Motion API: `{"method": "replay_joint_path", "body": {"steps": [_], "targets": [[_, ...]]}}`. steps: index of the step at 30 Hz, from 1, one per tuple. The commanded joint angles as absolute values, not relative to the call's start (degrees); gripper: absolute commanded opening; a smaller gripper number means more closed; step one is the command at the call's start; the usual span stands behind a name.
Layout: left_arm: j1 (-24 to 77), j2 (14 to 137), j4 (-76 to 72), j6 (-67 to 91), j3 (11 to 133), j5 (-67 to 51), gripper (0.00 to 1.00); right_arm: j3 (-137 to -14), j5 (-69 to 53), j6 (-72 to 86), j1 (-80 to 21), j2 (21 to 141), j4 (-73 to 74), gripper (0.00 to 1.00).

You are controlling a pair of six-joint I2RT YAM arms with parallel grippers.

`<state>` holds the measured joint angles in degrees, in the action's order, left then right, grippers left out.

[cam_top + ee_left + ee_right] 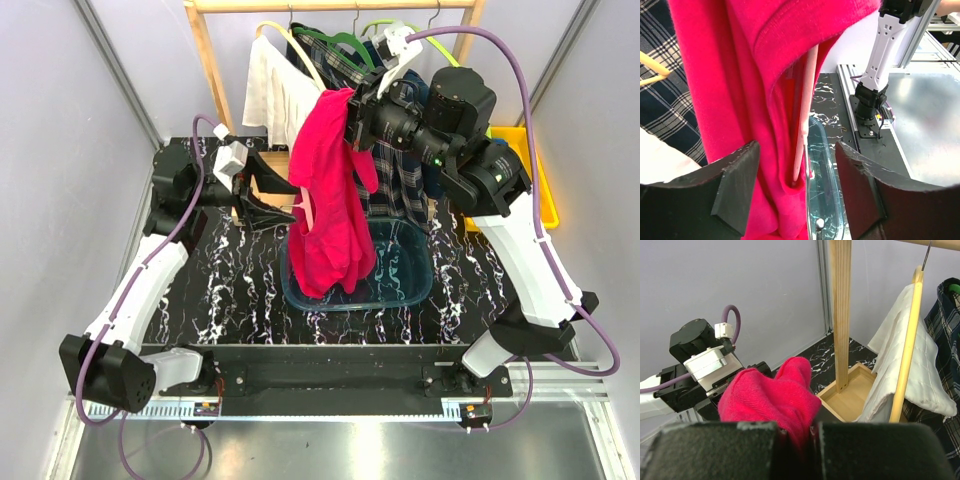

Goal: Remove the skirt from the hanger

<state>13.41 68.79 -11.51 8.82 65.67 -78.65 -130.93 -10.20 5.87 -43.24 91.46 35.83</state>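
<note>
The plaid skirt [402, 188] hangs on the dark green hanger [326, 43] from the wooden rail, behind a red garment [330, 210]. The skirt also shows at the left edge of the left wrist view [662, 105] and the right edge of the right wrist view [944, 315]. My right gripper [353, 106] is shut on the top of the red garment [770, 395] and holds it up in front of the skirt. My left gripper [272, 196] is open, its jaws either side of a pink hanger's metal hook [740, 75] without touching the skirt.
A blue clear basin [412, 282] sits under the red garment, its rim [823, 165] below my left jaws. A white garment [272, 95] hangs on a pale yellow hanger [907, 340]. A lime-green hanger [386, 25], the wooden rack post [840, 315] and a yellow bin [530, 150] stand behind.
</note>
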Motion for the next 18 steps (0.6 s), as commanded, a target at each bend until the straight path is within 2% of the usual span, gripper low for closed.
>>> {"method": "replay_joint_path", "body": {"steps": [1, 5, 7, 9, 10, 12, 13, 18], "targets": [[13.6, 69.3, -11.8, 7.6, 68.0, -79.3, 0.64, -133.4, -11.0, 6.4, -43.3, 89.6, 29.5, 0.0], [13.6, 69.3, -10.5, 6.2, 67.7, -79.5, 0.59, -134.4, -10.8, 6.6, -43.3, 89.6, 29.5, 0.0], [13.6, 69.3, -10.5, 6.3, 67.8, -80.0, 0.51, -134.7, -10.7, 6.5, -43.3, 89.7, 29.4, 0.0], [13.6, 69.5, -10.5, 6.2, 68.0, -80.5, 0.39, -134.6, -10.7, 6.6, -43.3, 89.6, 29.4, 0.0], [13.6, 69.5, -10.7, 6.2, 68.4, -80.7, 0.26, -134.5, -10.8, 6.6, -43.3, 89.6, 29.4, 0.0], [13.6, 69.6, -10.8, 6.0, 68.6, -81.0, 0.14, -134.4, -10.9, 6.9, -43.2, 89.6, 29.4, 0.0], [13.6, 69.5, -11.0, 6.2, 68.6, -80.9, 0.11, -134.3, -11.0, 6.9, -43.2, 89.6, 29.4, 0.0], [13.6, 69.4, -14.9, 9.9, 68.2, -80.2, 0.1, -132.7, -11.1, 7.4, -43.3, 89.4, 28.9, 0.0]]}}
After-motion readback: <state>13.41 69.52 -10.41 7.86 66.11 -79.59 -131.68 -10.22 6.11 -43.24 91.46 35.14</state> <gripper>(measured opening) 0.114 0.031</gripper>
